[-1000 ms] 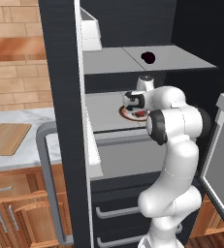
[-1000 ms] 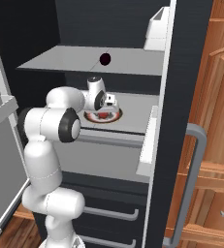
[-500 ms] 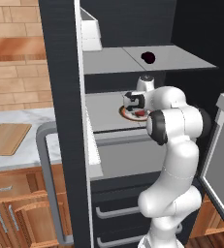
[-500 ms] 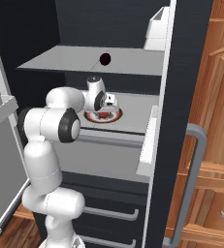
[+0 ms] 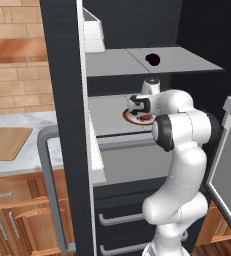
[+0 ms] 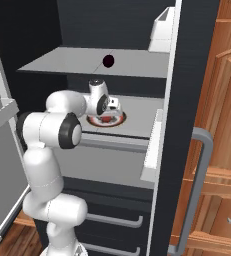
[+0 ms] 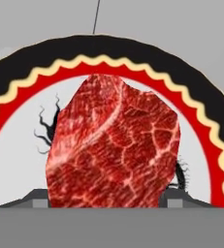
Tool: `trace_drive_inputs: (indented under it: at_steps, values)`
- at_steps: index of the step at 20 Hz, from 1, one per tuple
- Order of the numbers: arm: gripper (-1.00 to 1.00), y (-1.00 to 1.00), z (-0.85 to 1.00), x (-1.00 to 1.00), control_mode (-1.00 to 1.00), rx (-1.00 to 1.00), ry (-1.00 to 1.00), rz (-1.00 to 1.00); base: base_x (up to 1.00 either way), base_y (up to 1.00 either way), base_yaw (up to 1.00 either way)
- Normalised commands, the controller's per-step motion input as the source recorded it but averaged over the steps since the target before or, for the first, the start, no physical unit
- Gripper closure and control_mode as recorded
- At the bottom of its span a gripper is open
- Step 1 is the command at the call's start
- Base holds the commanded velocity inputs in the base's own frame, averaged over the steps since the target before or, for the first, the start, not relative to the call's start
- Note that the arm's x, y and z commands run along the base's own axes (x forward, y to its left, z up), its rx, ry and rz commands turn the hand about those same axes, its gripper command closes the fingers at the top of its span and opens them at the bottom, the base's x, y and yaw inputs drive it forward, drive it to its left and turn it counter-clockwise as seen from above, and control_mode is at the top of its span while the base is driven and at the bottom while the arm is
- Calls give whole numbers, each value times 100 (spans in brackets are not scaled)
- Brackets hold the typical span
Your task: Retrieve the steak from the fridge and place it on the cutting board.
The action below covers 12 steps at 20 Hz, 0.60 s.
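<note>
— Reaching into the fridge (image 5: 62, 60), the gripper (image 5: 143, 116) sits low over the plate (image 5: 129, 117) on the middle shelf (image 5: 107, 112). Is it clamped on anything?

— I cannot tell. In the hand view the steak (image 7: 114, 145) runs down to the bottom edge with one small grey finger tip (image 7: 36, 197) showing on each side of it, so the jaws straddle the meat, but whether the pads press it is hidden.

— So which way does the meat lie from the gripper?

— Straight ahead along the hand's own line and between the tips, very close. Its long axis runs away from the camera in that view, so the tips flank its narrower width. My judgement: the coming move turns on squeezing across that width, then lifting clear of the plate rim.

— And the destination?

— The cutting board (image 5: 7, 143) lies on the surface (image 5: 32, 155) well to the left of the fridge, past the open door's grey bar handle (image 5: 48, 185).

— Anything else near?

— A dark round ball (image 6: 108, 61) rests on the upper shelf, farther in. No brand, label or writing can be read anywhere; the plate carries only a wavy pattern.
</note>
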Motion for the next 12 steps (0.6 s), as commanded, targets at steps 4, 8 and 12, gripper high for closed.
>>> trace_drive_inputs:
  at_steps: [4, 8, 12]
  values:
    - [100, -2, 1, -20, -100, 0, -2, 0, 0, 0, 0]
    - [100, 0, 2, -8, -100, 0, 0, 0, 0, 0, 0]
    - [100, 0, 1, -9, -100, 0, 0, 0, 0, 0, 0]
